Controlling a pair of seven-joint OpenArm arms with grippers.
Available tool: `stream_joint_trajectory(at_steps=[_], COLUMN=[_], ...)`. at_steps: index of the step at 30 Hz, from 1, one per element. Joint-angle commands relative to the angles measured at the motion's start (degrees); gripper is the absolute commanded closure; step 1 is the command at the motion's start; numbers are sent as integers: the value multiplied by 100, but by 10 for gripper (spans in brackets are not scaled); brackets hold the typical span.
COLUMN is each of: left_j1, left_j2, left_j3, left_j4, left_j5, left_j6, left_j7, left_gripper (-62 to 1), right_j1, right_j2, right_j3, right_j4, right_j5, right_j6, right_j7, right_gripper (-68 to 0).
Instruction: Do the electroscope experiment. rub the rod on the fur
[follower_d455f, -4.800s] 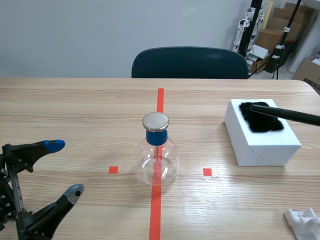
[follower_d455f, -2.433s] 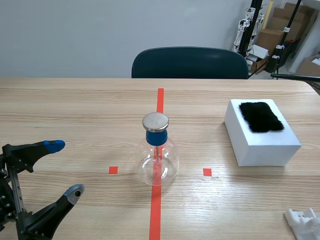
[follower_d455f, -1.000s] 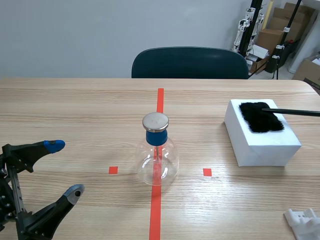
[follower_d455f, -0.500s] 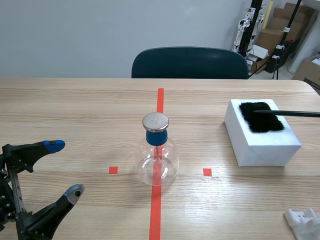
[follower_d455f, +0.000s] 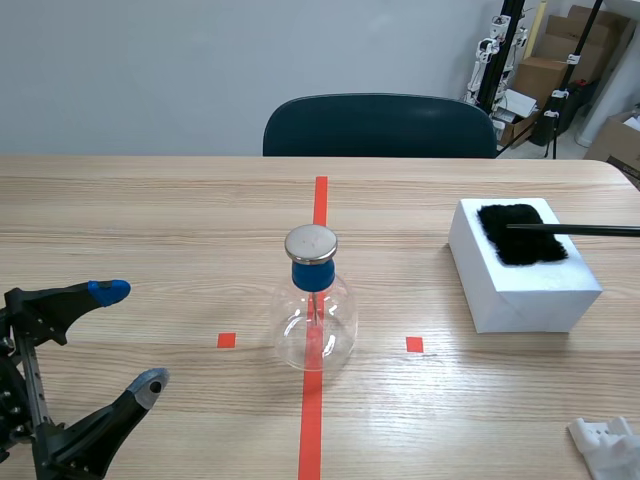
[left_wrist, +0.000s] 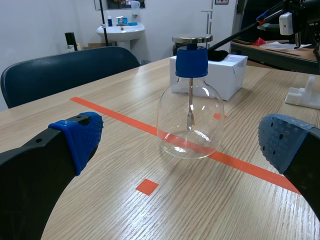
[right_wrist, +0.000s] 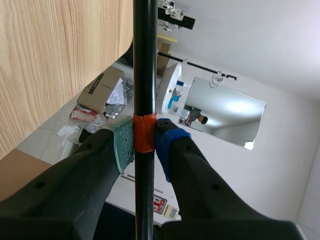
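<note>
Wood-grain table (follower_d455f: 150, 220) carries the whole setup.

- White block (follower_d455f: 520, 295): right side, at middle depth.
- Glass flask (follower_d455f: 316, 325) with blue collar and flat metal cap: on the red centre line, well apart from the block, to its left.
- Left gripper (follower_d455f: 130, 335): near left corner, fingers spread wide with nothing between them. The flask stands ahead of it, untouched.
- Black fur (follower_d455f: 522, 238): a patch lying on top of the block.
- Thin black rod (follower_d455f: 585, 230): comes in from the right edge, nearly level, with its tip over the far left part of the fur. It appears to rest on the pile, but firm contact cannot be confirmed.
- Right gripper (right_wrist: 145, 137): pads clenched on the rod at a band of red tape, seen only in the two wrist views.

Step in hand, as judged: the rubbing stage. The rod is at the fur and nowhere near the flask.

Next move, as judged, calls for strokes along the fur with light downward pressure — enough to drag through the pile, but not so much that the block slides or tips. Only after that should the rod go left to the metal cap.
</note>
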Motion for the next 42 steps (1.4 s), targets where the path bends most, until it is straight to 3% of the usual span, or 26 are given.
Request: stream_joint_trajectory(at_steps=[1, 9, 19, 29, 38, 42], left_j1=[-15, -15, -15, -15, -15, -15], left_j2=[-33, -33, -33, -33, -33, -33], left_j3=[-15, -15, -15, -15, -15, -15], left_j4=[66, 66, 66, 66, 66, 66], left_j5=[-52, -52, -52, -52, -52, -52], left_j6=[-4, -4, -4, -4, -4, -4], left_j7=[-87, -87, -87, -87, -87, -87], left_gripper=[-623, -623, -623, -623, -623, -623], right_j1=[68, 70, 70, 70, 68, 68], right_j2=[160, 160, 157, 157, 157, 157], right_j3=[74, 74, 74, 74, 74, 74], right_j4=[90, 90, 90, 90, 90, 90], right_j5=[39, 129, 131, 131, 190, 192], right_j6=[-90, -87, -90, -85, -85, -85], right_j7=[-35, -802, 186, -719, 245, 17], right_gripper=[-4, -4, -4, -4, -4, -4])
